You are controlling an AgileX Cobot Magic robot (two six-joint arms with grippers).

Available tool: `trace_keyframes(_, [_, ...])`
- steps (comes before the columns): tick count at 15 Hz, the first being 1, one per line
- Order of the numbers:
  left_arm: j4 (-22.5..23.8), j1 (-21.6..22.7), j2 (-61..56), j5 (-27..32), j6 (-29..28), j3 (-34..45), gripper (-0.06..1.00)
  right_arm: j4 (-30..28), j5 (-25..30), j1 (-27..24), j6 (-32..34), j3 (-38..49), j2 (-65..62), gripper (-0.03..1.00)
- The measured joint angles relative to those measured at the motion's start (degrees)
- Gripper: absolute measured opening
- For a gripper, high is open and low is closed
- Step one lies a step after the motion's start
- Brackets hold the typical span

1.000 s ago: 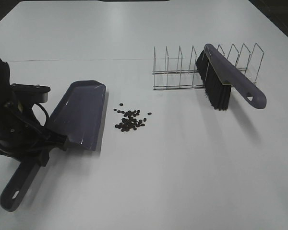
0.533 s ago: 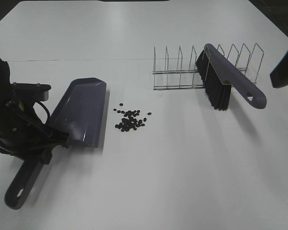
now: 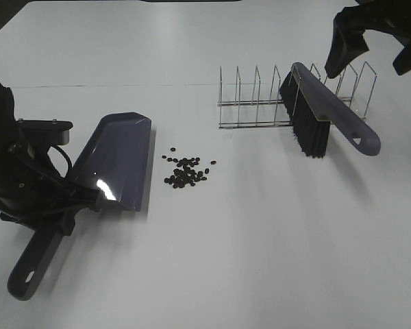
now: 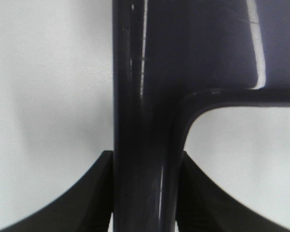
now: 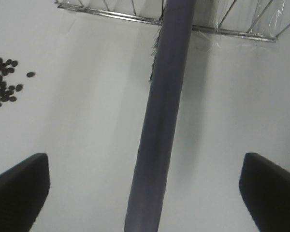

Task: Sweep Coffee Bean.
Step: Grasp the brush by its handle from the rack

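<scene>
The coffee beans (image 3: 186, 171) lie in a small dark scatter on the white table, just right of the purple dustpan (image 3: 115, 161). My left gripper (image 3: 67, 205) is shut on the dustpan's handle (image 4: 140, 145), with the pan's mouth towards the beans. The purple brush (image 3: 325, 113) with black bristles leans on the wire rack (image 3: 253, 103). My right gripper (image 3: 377, 48) is open and empty, above the brush. In the right wrist view the brush (image 5: 166, 96) runs between the open fingers (image 5: 17, 188), and the beans (image 5: 2, 82) show at the edge.
The wire rack stands at the back right of the table, and it also shows in the right wrist view (image 5: 111, 14). The brush handle's end (image 3: 362, 140) sticks out to the right of the rack. The white table (image 3: 260, 240) is bare in front.
My right gripper has come into view from the right and now hangs over the brush. The left gripper and dustpan shifted slightly.
</scene>
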Motion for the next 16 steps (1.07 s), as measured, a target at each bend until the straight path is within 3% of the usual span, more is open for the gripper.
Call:
trace_keyframes(4, [-0.11, 0.0, 0.0, 0.29, 0.0, 0.0, 0.31, -0.8, 7.16, 0.0, -0.17, -19.08, 18.68, 0.99])
trace_keyframes(7, [-1.09, 0.0, 0.0, 0.63, 0.0, 0.0, 0.31, -1.49, 8.65, 0.0, -1.6, -29.05, 29.45, 0.99])
trace_keyframes(13, [-1.32, 0.0, 0.0, 1.26, 0.0, 0.0, 0.31, -1.72, 9.0, 0.0, -2.12, -33.35, 37.24, 0.97])
trace_keyframes(16, [-1.32, 0.0, 0.0, 1.26, 0.0, 0.0, 0.31, -0.29, 9.0, 0.0, -2.18, -33.35, 38.33, 0.9])
